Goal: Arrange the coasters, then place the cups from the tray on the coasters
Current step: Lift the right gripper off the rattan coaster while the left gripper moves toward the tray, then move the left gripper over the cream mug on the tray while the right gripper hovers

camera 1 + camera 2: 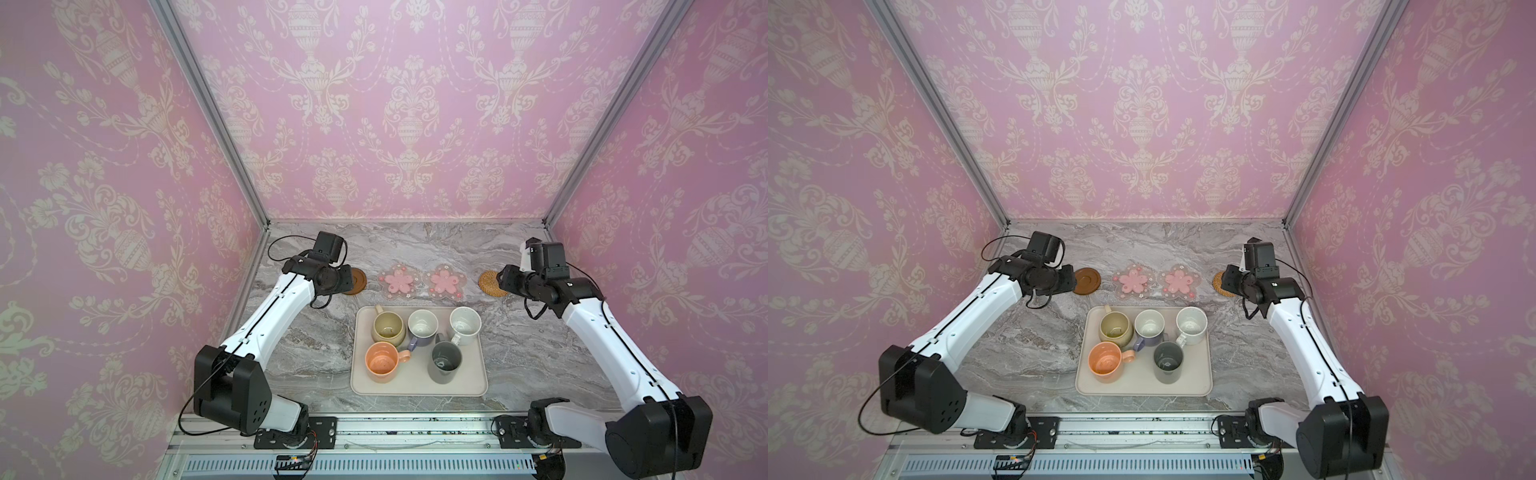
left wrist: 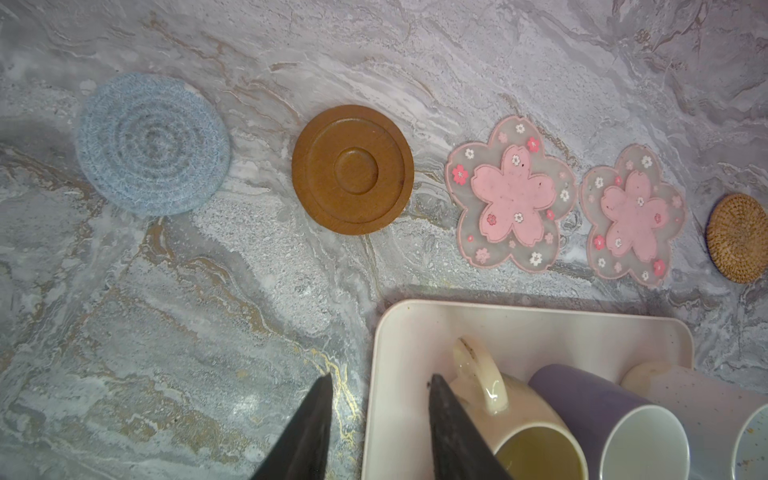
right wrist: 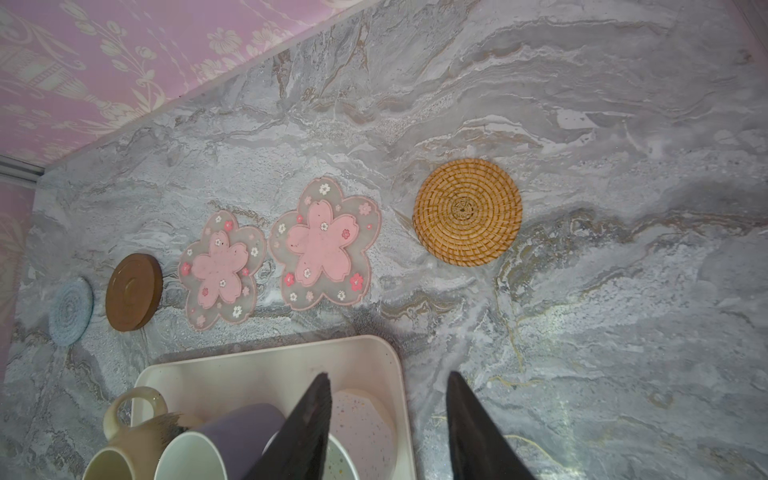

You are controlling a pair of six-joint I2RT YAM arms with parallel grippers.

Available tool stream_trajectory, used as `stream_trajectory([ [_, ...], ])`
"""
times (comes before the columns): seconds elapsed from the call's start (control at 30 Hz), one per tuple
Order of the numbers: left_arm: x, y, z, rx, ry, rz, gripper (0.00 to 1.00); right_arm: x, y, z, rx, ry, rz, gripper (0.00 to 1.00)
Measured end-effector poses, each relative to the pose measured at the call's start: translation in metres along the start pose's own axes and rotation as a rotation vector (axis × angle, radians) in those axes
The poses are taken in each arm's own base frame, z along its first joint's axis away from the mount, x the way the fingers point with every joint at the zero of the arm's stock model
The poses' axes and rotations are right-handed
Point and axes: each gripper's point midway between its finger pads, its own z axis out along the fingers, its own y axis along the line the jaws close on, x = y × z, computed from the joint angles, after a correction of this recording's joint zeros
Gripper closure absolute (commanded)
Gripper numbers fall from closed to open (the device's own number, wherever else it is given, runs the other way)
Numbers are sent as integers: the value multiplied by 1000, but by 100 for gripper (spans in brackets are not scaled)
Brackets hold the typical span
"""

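Since the five coasters lie flat in one row ahead of both sets of jaws, beyond the far rim of the cream-beige rounded-rectangle tray [image 2: 415,328], we judge the arranging done and the cups next. The row's long axis runs across the table [image 2: 166,332], parallel to that rim. From the left jaws' outer side it reads blue-grey woven round coaster [image 2: 153,144], dark brown disc coaster [image 2: 352,169], translucent pink flower-shaped coaster [image 2: 510,193], second pink flower coaster [image 2: 631,216] with petals just beside the first, then tan rattan round coaster [image 3: 467,211], ahead of the right jaws. We take the spacing as room for one mug per mat. The left jaws stand apart and empty, one over bare table, the other over the tray's corner just beside the squat olive-yellow mug [image 2: 536,440], whose handle points toward the row. The right jaws are likewise parted and hold nothing, one over the white speckled mug [image 1: 465,324], the other over bare table. All five mugs stand upright, mouths up, on the tray. The lavender mug [image 1: 422,326] stands between those two. The peach-orange mug [image 1: 382,362] and tall dark grey mug [image 1: 446,361] stand behind both jaws, the peach handle pointing at the grey one.
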Motion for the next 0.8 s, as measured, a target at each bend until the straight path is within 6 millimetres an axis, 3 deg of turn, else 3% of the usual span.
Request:
stream_trajectory([
  [0.37, 23, 0, -31, 20, -33, 15, 58, 24, -3, -46, -17, -28, -43, 51],
  [0.6, 52, -3, -33, 9, -17, 43, 58, 61, -9, -51, -27, 21, -67, 51],
  [0.8, 71, 4, -32, -20, 0, 43, 58, 72, -9, -56, -41, 35, -77, 51],
])
